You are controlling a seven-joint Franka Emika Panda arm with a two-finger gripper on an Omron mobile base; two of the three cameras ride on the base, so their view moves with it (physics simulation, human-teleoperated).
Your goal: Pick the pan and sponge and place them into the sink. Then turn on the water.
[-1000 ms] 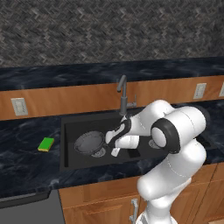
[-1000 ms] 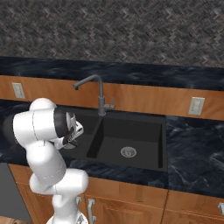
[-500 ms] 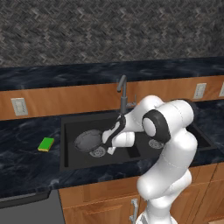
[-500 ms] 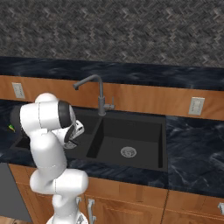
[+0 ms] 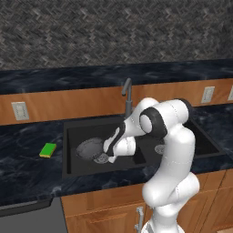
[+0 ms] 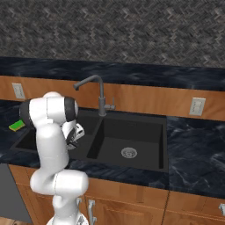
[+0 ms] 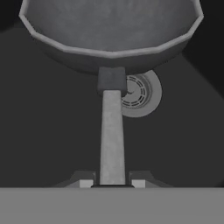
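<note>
The hand [image 7: 112,184] is seen closed on the handle of the pan [image 5: 91,148], which is held in the left basin of the sink [image 5: 73,170]; whether the pan touches the basin floor cannot be told. In the hand view the pan's far rim is cut off at the top, and the drain [image 7: 142,92] is partly covered by the handle. In the right base view the hand is partly hidden behind the arm. The sponge [image 5: 48,149] lies on the desk [image 5: 27,175] left of the sink. Since half a second ago the arm's elbow has been swung further left. No writing is readable.
</note>
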